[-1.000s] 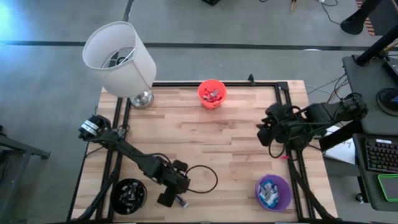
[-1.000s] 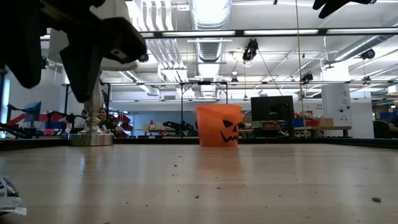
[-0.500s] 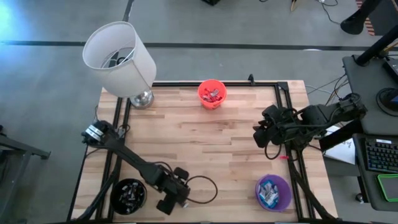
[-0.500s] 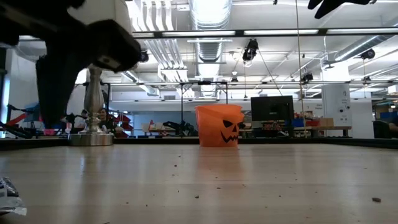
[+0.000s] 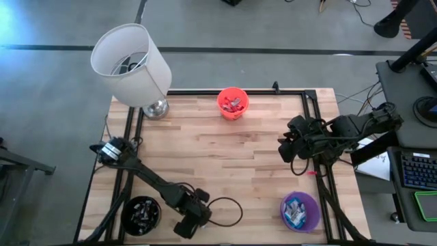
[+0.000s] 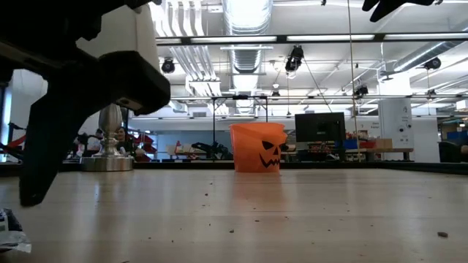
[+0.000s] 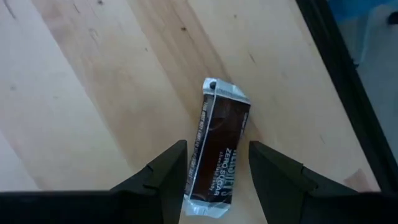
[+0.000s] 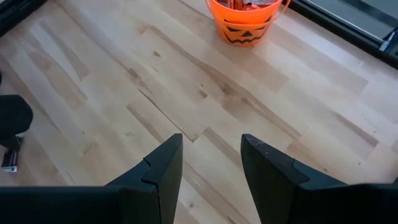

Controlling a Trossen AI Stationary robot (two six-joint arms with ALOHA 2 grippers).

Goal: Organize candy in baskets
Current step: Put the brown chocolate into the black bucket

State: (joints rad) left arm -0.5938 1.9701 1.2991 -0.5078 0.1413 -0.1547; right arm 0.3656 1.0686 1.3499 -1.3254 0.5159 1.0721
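A dark brown wrapped candy (image 7: 221,118) lies flat on the wood near the table's near edge; its silver end (image 6: 10,226) shows in the low view. My left gripper (image 7: 216,149) hangs open just above it, pointing steeply down, one finger on each long side, and covers it in the high view (image 5: 191,224). My right gripper (image 5: 287,147) waits open, high over the table's right side. The orange basket (image 5: 232,102) stands at the far edge, the black basket (image 5: 141,213) at the near left and the purple basket (image 5: 300,210) at the near right, each holding candy.
A white lampshade on a metal base (image 5: 131,65) stands at the far left corner. A black frame rail (image 7: 336,68) runs along the table's edge close to the candy. Bare wood (image 5: 232,160) spans the middle of the table.
My left gripper has sunk and moved toward the table's near edge, coming down over the dark brown candy, which has stayed where it was. Its fingers have kept the same gap.
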